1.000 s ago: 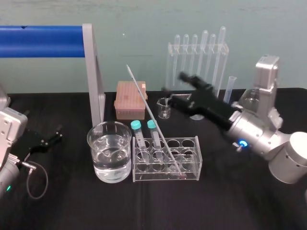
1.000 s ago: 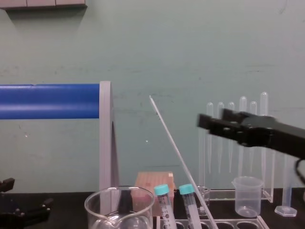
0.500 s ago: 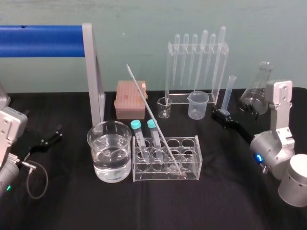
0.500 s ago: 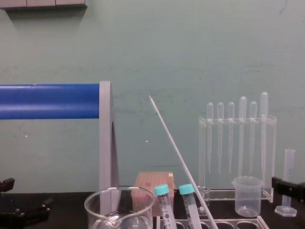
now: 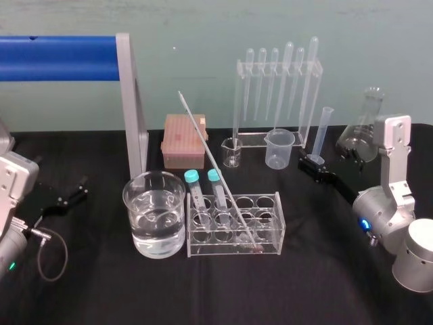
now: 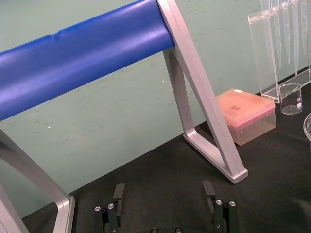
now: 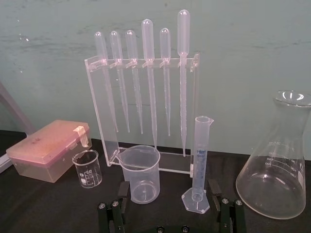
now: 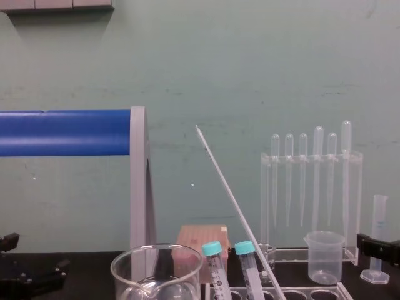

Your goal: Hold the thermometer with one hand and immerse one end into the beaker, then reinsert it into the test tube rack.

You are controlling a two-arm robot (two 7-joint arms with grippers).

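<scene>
Thin clear glass thermometer (image 5: 216, 172) leans in pale translucent test tube rack (image 5: 267, 233) beside wide glass beaker (image 5: 154, 215). Black right pincer (image 5: 308, 164) released, low over bench (image 5: 318, 284); left pincer (image 5: 74, 191) parked, released.

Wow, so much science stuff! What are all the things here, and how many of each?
thermometer: 1, clear with red tip, leaning in the rack
test tube rack: 1, clear, front centre
capped tubes: 2, teal caps, in the rack's left end
beaker: 1, clear, holding clear liquid, left of the rack
box: 1, pink, behind the rack
small glass beaker: 1, clear, right of the box
plastic beaker: 1, translucent, before the stand
pipette stand: 1, clear, at the back
pipettes: 6, clear, hanging in the stand
measuring cylinder: 1, clear, right of the stand
flask: 1, clear, back right
frame: 1, blue bar, grey legs, back left
table: 1, black
left gripper: 1, black, open, left
right gripper: 1, black, open, right
</scene>
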